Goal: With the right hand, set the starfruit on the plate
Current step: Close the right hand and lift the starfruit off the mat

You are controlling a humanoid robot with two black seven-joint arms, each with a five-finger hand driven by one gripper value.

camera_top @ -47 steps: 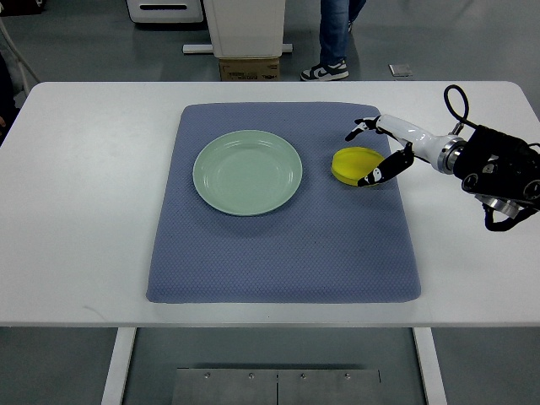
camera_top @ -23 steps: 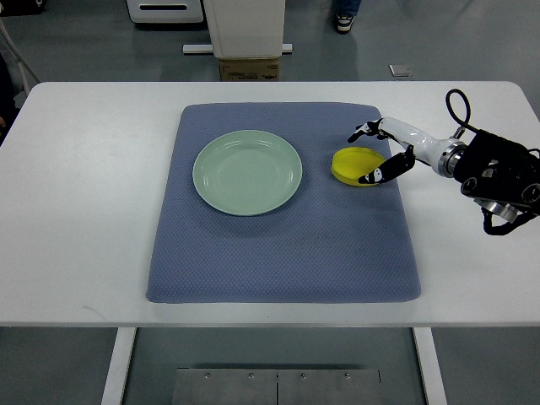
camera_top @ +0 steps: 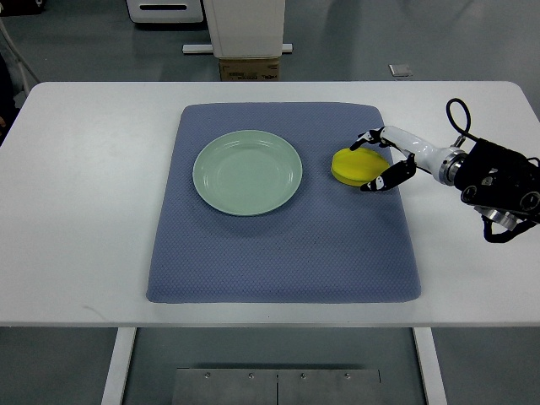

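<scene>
Closing around the starfruit, my right hand had its fingers curled over the far side and the thumb at the near edge, touching but, I judged, not yet gripping firmly. The fruit lay flat on the blue mat, just right of the green plate, which held nothing. The next move called for firming the grip, lifting, and carrying left over the plate. The mat covered the middle of the white counter; beyond it showed grey floor and a white cabinet base.
</scene>
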